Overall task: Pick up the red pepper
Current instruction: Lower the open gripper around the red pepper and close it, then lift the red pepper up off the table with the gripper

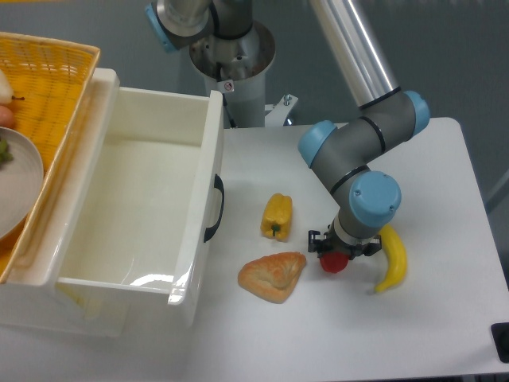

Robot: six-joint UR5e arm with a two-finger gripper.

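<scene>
1. Looking at the gripper point(343, 249) first: its dark fingers sit either side of the red pepper point(335, 263), lower right of centre in the frame. They look closed in on it, but the wrist hides the contact, so I honestly can't tell whether it's a real grasp or just a straddle.
2. Only the lower part of the pepper shows under the wrist. It seems to be sitting on the table point(445, 318), so the lift isn't done yet, I'd say.
3. Biggest worry: it's glossy and rounded, so a shallow or off-centre pinch could squirt it out sideways once the arm rises.
4. The banana point(393, 259) lies just right of the gripper, nearly touching it. A sideways move could nudge it, or a finger could catch it.
5. The pastry point(273, 275) sits to the left, a bit apart; a pepper that pops loose might roll into it.
6. The yellow pepper point(277, 216) is up-left and the white bin point(203, 191) is further left; neither looks at risk.
</scene>
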